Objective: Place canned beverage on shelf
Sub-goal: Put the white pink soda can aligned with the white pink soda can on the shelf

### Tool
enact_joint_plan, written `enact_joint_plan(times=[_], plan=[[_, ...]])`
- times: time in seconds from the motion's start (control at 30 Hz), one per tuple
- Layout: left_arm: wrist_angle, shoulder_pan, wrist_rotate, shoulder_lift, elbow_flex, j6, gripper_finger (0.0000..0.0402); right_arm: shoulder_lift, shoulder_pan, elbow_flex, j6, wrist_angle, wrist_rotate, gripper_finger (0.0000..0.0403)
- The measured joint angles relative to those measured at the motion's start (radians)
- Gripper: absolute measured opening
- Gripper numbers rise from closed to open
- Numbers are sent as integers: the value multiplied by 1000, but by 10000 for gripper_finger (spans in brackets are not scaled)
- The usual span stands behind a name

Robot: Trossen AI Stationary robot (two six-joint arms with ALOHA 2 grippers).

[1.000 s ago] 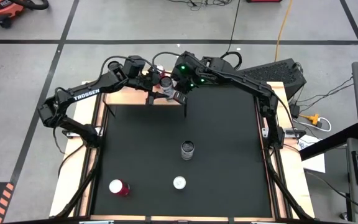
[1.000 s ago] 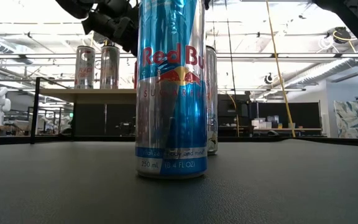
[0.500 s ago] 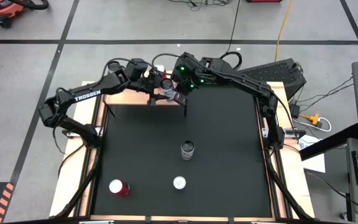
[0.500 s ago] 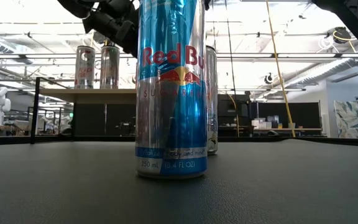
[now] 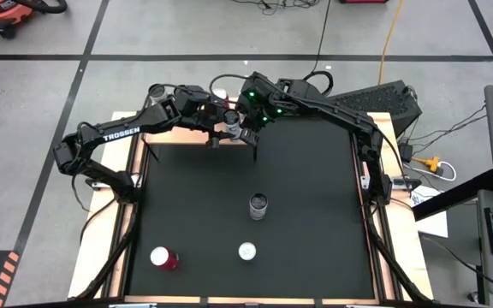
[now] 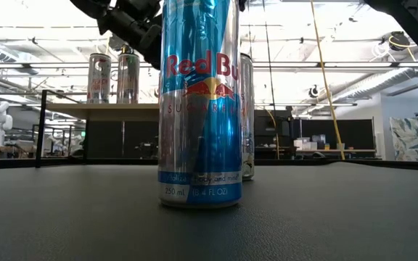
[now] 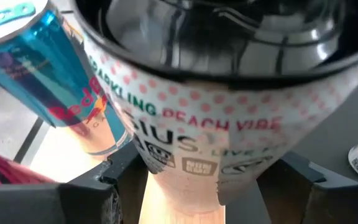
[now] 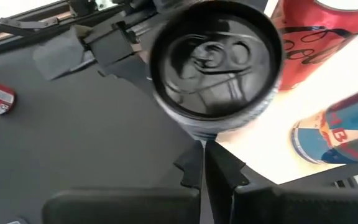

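A white can with pink dots (image 7: pixel 197 134) is between the fingers of my left gripper (image 7: pixel 201 180), over the light wooden shelf (image 7: pixel 166 208) at the table's far edge. From above, its dark top (image 8: pixel 216 62) shows with my left gripper (image 8: pixel 104 43) beside it. In the high view the can (image 5: pixel 231 120) and my left gripper (image 5: pixel 221 128) are over the shelf (image 5: pixel 182 137). My right gripper (image 8: pixel 205 163) is shut and touches nothing, just on the near side of the can; the high view shows my right gripper (image 5: pixel 251 135) at the shelf's right end. My left gripper pinches the can's lower body (image 7: pixel 148 158) between its two fingers (image 7: pixel 107 180), one on each side. The fingers come from the table's left, slanting downward. The can stands upright, its top up. I cannot tell whether its bottom rests on the shelf.
A blue and silver Red Bull can (image 8: pixel 334 134) and a red cola can (image 8: pixel 316 28) stand on the shelf close to the held can. On the black mat are a Red Bull can (image 5: pixel 246 251), another can (image 5: pixel 258 205) and a red can (image 5: pixel 163 257).
My left gripper has turned a little and swung slightly toward the table's right with the can still in its hold; the can stays upright over the shelf.
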Motion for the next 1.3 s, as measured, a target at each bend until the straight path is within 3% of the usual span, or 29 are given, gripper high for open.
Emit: enact_joint_plan(times=[0.53, 1.13, 1.3], plan=[[-18, 0, -66, -2, 0, -6, 242, 0, 2, 2, 6, -40, 0, 0], [-22, 0, -66, -2, 0, -58, 242, 0, 1, 2, 32, -95, 3, 0], [-17, -2, -148, -2, 1, -61, 242, 0, 1, 2, 91, -124, 3, 0]])
